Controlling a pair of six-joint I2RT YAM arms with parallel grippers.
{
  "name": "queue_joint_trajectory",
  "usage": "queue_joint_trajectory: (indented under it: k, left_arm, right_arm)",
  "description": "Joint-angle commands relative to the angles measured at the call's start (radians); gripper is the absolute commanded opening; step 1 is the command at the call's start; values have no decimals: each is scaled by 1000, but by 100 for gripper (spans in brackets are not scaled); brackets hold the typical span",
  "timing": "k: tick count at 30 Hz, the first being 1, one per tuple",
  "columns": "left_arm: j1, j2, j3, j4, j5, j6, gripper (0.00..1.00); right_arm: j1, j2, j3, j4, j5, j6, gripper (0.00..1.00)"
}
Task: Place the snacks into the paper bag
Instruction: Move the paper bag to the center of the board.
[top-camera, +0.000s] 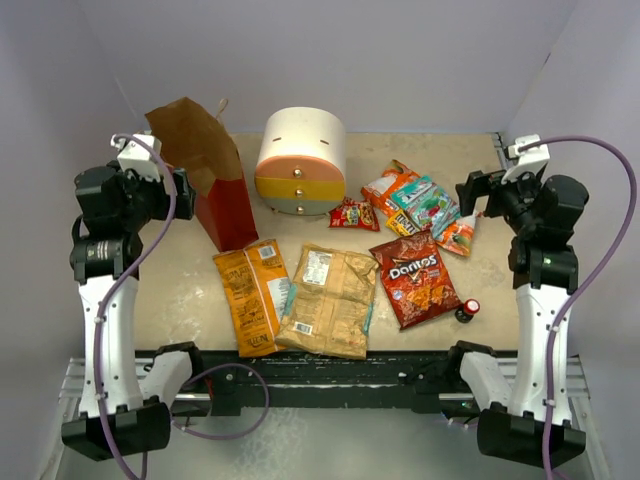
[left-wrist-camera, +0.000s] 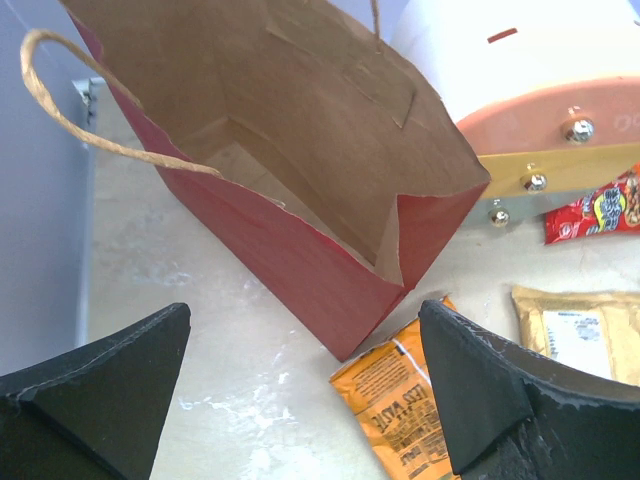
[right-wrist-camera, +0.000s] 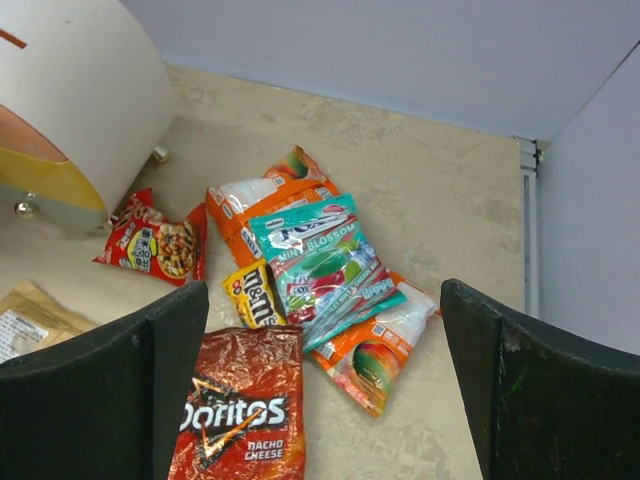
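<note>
The left tool (left-wrist-camera: 305, 335) is wide open and holds nothing. It hangs just beside the brown paper bag with a red bottom half and twisted paper handles (left-wrist-camera: 290, 250). The bag stands on the left side of the pale surface (top-camera: 180, 290), near the back. Its mouth is open, and the left wrist camera looks right down inside. No snack shows in there. I think the left tool waits here so it can steady the bag or drop things in.

The right tool (right-wrist-camera: 325, 300) is wide open and empty too. It hangs over a little heap of small packets. A teal crinkly packet (right-wrist-camera: 325, 262) lies on top of two orange crinkly packets (right-wrist-camera: 262, 195). A small yellow candy packet (right-wrist-camera: 255, 293) pokes out at the side, and a small red snack packet (right-wrist-camera: 150, 243) lies near it. I think this tool is here because it can reach this heap first.

Closer to the arms lie the big snacks, flat on the surface: a red Doritos chip bag (top-camera: 412, 278), a big tan chip bag (top-camera: 328, 300) and a big orange-yellow chip bag (top-camera: 250, 295). The orange-yellow one nearly touches the paper bag.

A round cream, orange and yellow drawer unit (top-camera: 300, 160) stands between the paper bag and the heap. A small dark bottle with a red cap (top-camera: 467, 310) sits by the Doritos bag. It is no snack, so it should stay out.
</note>
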Motion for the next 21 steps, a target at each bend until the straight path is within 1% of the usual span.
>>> queue_joint_trajectory:
  k: [1,6,9,12,17,21]
  left_arm:
    - [10,86,39,73,-52,-144,99]
    - [10,173,40,160,-83,-264,94]
    - [11,237,46,210,-103,-302,90]
    - [9,298,54,219,-98,-328,86]
    - [9,331,39,222,-51,-314,73]
    - [8,339,55,202,-38,-251,61]
  right_arm:
    - [-6,4,-45,106,-77,-13,100]
    - [-5,-22,-104,153,-103,-14,100]
    - [-5,-20,-116,160,-128,-11,100]
    - [-5,-17,-150,163,-134,-12,100]
    - [-6,-18,-169,162,-142,-20,100]
    - [-6,-24,-181,162,-146,-25,100]
